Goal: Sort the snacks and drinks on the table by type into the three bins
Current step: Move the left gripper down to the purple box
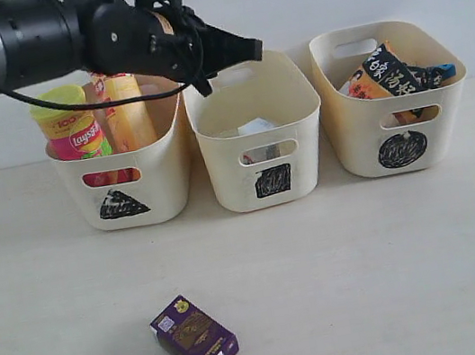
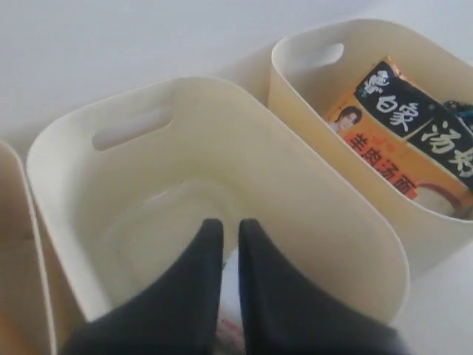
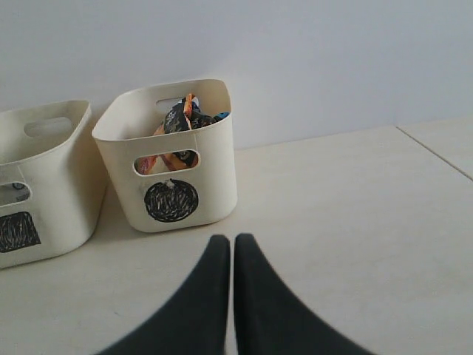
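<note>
My left gripper (image 1: 254,47) hangs shut over the square-marked middle bin (image 1: 229,171), fingertips close together (image 2: 230,224), nothing held. A small white-blue pouch (image 1: 256,126) lies in that bin, a strip of it showing below the fingers (image 2: 230,292). Chip tubes (image 1: 72,125) stand in the triangle bin (image 1: 160,159). Orange-black (image 1: 380,73) and blue (image 1: 440,71) noodle packets fill the circle bin (image 1: 360,143). A purple box (image 1: 195,339) lies on the table in front. My right gripper (image 3: 225,240) is shut, well above bare table, right of the circle bin (image 3: 214,155).
The three bins stand in a row against the white back wall. The left arm's black body (image 1: 22,36) reaches in from the upper left above the triangle bin. A table seam (image 3: 436,151) runs at the far right.
</note>
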